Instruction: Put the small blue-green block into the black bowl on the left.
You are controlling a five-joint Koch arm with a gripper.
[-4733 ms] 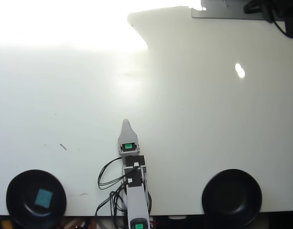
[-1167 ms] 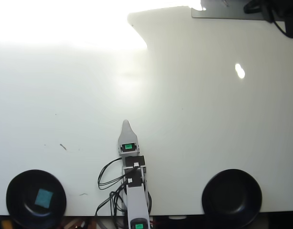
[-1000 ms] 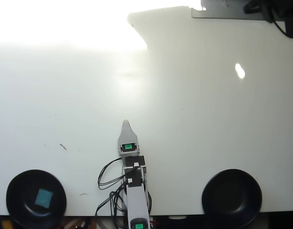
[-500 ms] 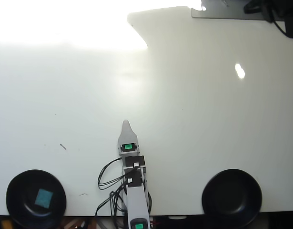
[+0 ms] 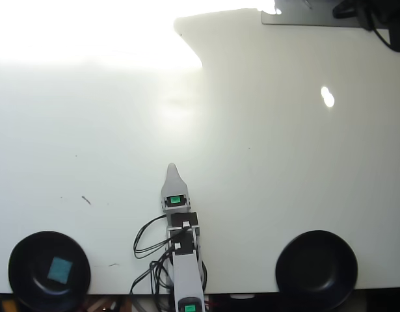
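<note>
Your small blue-green block (image 5: pixel 59 269) lies inside the black bowl (image 5: pixel 21 253) at the lower left, and you cannot tell whether your gripper (image 5: pixel 172 169) is apart or together.

In the overhead view the arm (image 5: pixel 182 260) is a slim chain of pale grey-white segments with darker black joint blocks between them. Small bright-green rectangles (image 5: pixel 175 199) mark two of the motor housings. Thin black cables (image 5: pixel 146 244) loop out along its left side. The gripper (image 5: pixel 172 170) ends in one pale, pointed tip.
</note>
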